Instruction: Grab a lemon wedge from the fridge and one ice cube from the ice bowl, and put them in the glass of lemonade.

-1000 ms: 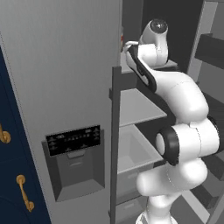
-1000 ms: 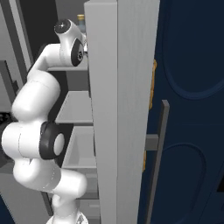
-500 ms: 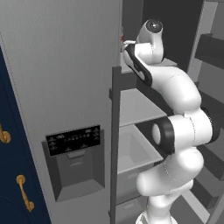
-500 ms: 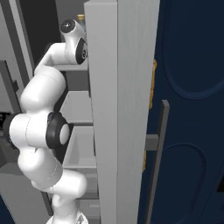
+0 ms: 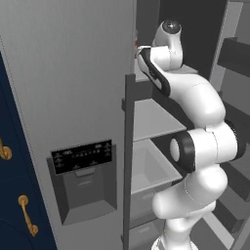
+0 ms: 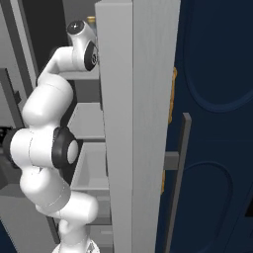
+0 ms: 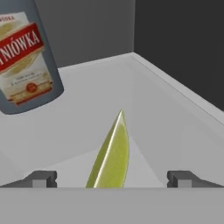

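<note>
Interior of the open fridge (image 5: 73, 97), upper shelf (image 7: 87, 118). Lemon wedge (image 7: 111, 157) lying on the pale shelf floor, centred between the spread fingertips (image 7: 41, 178) of the gripper (image 7: 111, 179); jaws wide apart, grasping nothing. Labelled bottle (image 7: 26, 61) standing behind and left, near the rear wall.

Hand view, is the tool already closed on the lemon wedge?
No, the tool is open, its two fingertips standing well apart on either side of the lemon wedge on the white shelf.
</note>
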